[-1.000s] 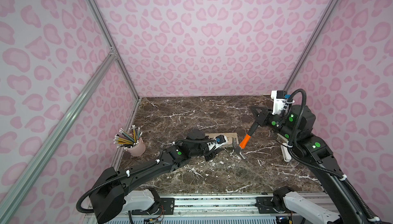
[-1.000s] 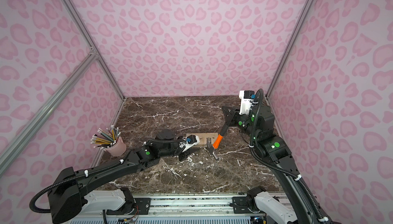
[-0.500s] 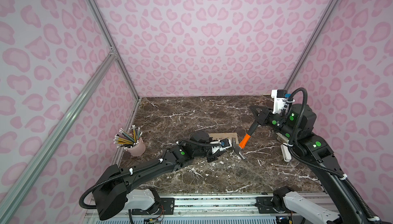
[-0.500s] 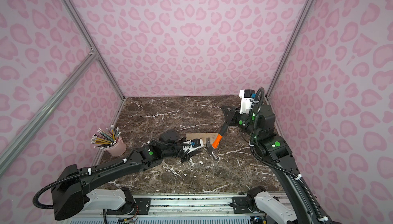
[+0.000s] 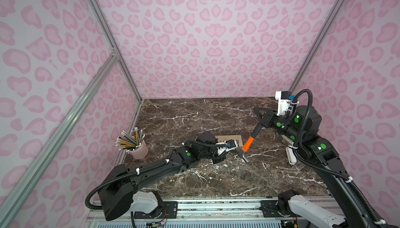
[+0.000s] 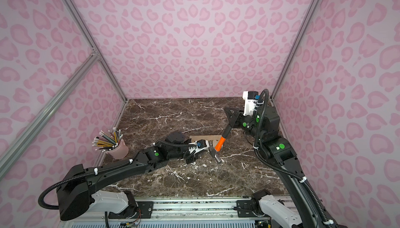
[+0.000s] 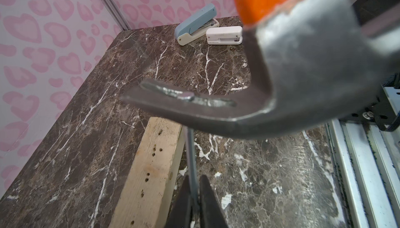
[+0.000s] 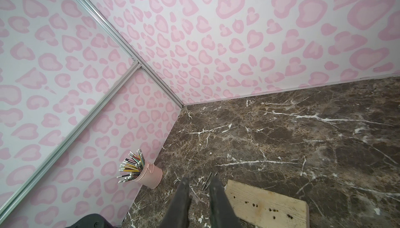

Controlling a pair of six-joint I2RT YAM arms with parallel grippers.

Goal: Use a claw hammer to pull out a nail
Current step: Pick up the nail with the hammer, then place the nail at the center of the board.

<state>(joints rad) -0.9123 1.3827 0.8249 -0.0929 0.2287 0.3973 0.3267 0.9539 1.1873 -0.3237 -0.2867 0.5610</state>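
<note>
The claw hammer [image 5: 247, 144] hangs tilted over the marble table, its silver head [image 6: 214, 153] low beside the wooden board [image 5: 229, 138]. My right gripper [image 5: 261, 122] is shut on its black shaft. In the left wrist view the forked claw [image 7: 216, 110] carries a grey nail [image 7: 191, 149]; the nail's head rests in the fork and its shank hangs below, clear of the board [image 7: 151, 166]. My left gripper [image 7: 193, 180] is shut on that shank. The right wrist view shows only my right gripper [image 8: 199, 183], not the hammer.
A pink cup of pencils [image 5: 138, 149] stands at the left wall. Two staplers, blue [image 7: 194, 29] and white [image 7: 224, 35], lie near the right wall. Two loose nails [image 8: 207, 180] lie on the marble by the board's [image 8: 266, 205] end.
My left arm has reached right to the hammer's head, and its gripper has closed on the nail. The right arm and hammer have barely moved.
</note>
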